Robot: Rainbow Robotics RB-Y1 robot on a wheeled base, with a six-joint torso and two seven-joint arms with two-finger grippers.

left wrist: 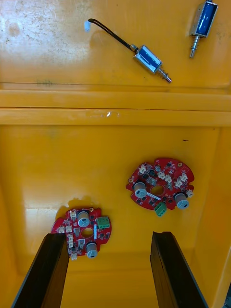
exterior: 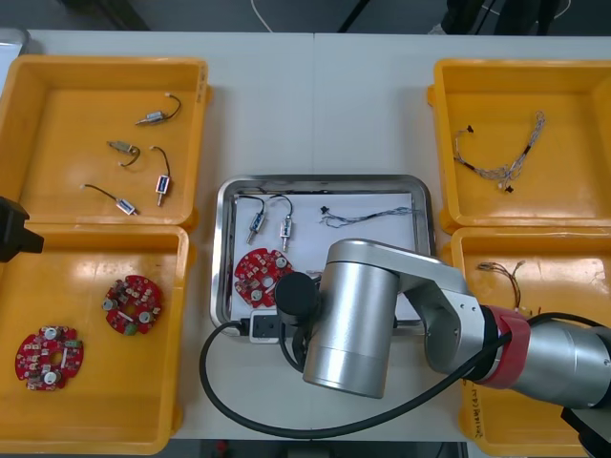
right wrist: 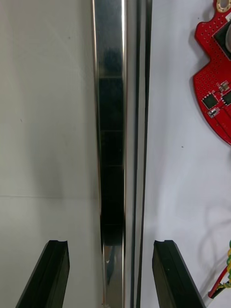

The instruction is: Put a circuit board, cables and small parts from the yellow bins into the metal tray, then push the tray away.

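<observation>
The metal tray (exterior: 323,182) lies mid-table, white inside. In it are a red circuit board (exterior: 260,272), two small metal parts (exterior: 256,225) (exterior: 285,230) and a twisted blue and white cable (exterior: 374,217). My right arm (exterior: 382,315) covers the tray's near edge. In the right wrist view my right gripper (right wrist: 110,245) is open and straddles the tray's rim (right wrist: 110,120). One finger is over the table and the other over the tray's floor, near the circuit board (right wrist: 216,82) and a red and yellow cable (right wrist: 224,281). My left gripper (left wrist: 108,269) hangs open above two circuit boards (left wrist: 161,182) (left wrist: 84,231).
The near-left yellow bin (exterior: 95,410) holds two circuit boards (exterior: 133,304) (exterior: 49,358). Several small metal parts (exterior: 153,119) lie in the far-left bin (exterior: 57,114). The far-right bin (exterior: 573,172) holds a cable (exterior: 501,157), the near-right bin (exterior: 573,277) another (exterior: 501,275). My left arm (exterior: 14,234) is at the left edge.
</observation>
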